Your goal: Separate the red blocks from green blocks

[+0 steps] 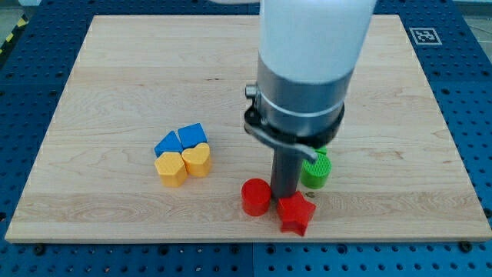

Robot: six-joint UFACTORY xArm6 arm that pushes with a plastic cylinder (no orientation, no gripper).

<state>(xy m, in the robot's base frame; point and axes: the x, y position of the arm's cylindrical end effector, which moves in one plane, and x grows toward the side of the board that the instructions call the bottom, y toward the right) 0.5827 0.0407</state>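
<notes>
A red cylinder (256, 197) and a red star block (296, 213) sit near the view's bottom centre. A green cylinder (315, 170) stands just right of the rod; another green piece peeks out behind the arm above it. My tip (285, 195) rests on the board between the red cylinder on its left and the green cylinder on its right, just above the red star and close to all three. The arm's body hides the board behind it.
A cluster lies left of centre: a blue triangle (166, 144), a blue block (193, 136), a yellow block (171, 168) and a yellow heart (197, 160). The wooden board (100, 85) lies on a blue perforated table.
</notes>
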